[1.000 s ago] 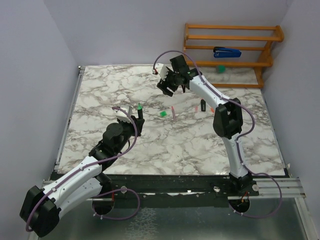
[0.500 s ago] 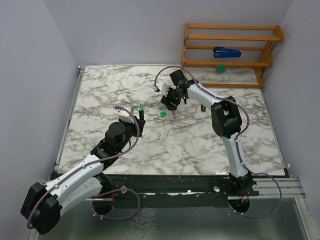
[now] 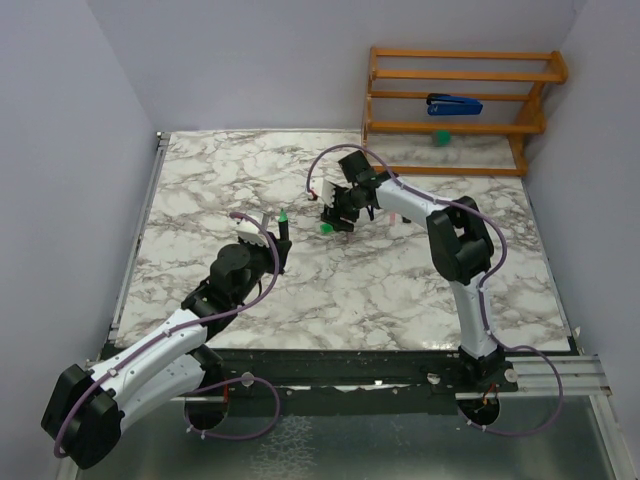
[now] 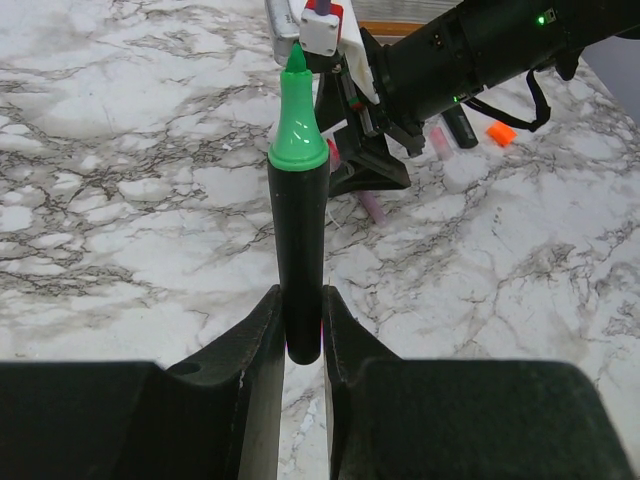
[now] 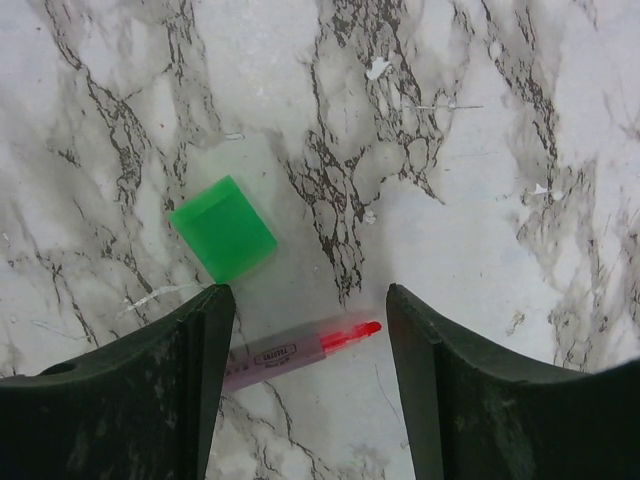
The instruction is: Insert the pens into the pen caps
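Note:
My left gripper [image 4: 300, 322] is shut on a black pen with a green end [image 4: 299, 230] and holds it upright above the table; it also shows in the top view [image 3: 283, 226]. My right gripper [image 5: 308, 310] is open and low over the marble, and shows in the top view [image 3: 338, 214]. The slim pale pink pen [image 5: 290, 355], red tip showing, lies between its fingers. The green cap [image 5: 223, 227] lies just beyond its left finger [image 5: 200, 340], apart from it, and shows in the top view [image 3: 325, 229]. A second black pen [image 4: 461, 127] and the orange cap [image 4: 501, 132] lie behind the right arm.
A wooden rack [image 3: 460, 125] stands at the back right, with a blue stapler-like object [image 3: 455, 103] on it and a small green thing [image 3: 441, 137] on the table under it. Walls close in the table [image 3: 380, 290] on the left, back and right. A small pale pink piece [image 4: 440, 137] lies by the black pen.
My right gripper has come down and toward the near side, from above the far table to low over the pink pen and green cap. My left gripper has stayed put with its pen.

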`<state>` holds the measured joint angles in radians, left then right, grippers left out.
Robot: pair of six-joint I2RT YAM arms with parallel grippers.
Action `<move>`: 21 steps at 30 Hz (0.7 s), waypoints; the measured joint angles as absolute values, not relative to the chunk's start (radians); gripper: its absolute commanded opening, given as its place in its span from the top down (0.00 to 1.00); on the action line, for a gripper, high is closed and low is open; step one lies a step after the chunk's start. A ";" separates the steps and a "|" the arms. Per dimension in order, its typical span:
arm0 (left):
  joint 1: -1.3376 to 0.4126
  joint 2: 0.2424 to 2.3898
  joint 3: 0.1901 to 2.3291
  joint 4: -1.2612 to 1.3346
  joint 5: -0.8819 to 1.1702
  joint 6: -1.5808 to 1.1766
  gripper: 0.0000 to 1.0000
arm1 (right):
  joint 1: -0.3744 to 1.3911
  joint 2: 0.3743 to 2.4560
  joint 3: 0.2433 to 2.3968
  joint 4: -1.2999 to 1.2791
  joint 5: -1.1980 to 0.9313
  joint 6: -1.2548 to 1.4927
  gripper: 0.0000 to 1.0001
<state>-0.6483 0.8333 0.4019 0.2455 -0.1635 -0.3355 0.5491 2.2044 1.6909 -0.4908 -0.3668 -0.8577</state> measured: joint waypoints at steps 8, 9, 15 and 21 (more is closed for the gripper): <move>-0.648 0.833 0.402 0.246 -0.149 -0.336 1.00 | 0.551 2.205 1.708 -0.514 -0.432 -0.889 0.34; -0.648 0.833 0.402 0.246 -0.148 -0.336 1.00 | 0.551 2.205 1.717 -0.522 -0.440 -0.892 0.35; -0.648 0.832 0.402 0.247 -0.146 -0.336 1.00 | 0.559 2.205 1.760 -0.545 -0.488 -0.895 0.35; -0.648 0.833 0.402 0.249 -0.143 -0.336 1.00 | 0.573 2.205 1.760 -0.584 -0.512 -0.900 0.35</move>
<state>-0.6483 0.8326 0.4015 0.2485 -0.1432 -0.3355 0.5732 2.2047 1.7599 -0.5838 -0.5121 -0.8997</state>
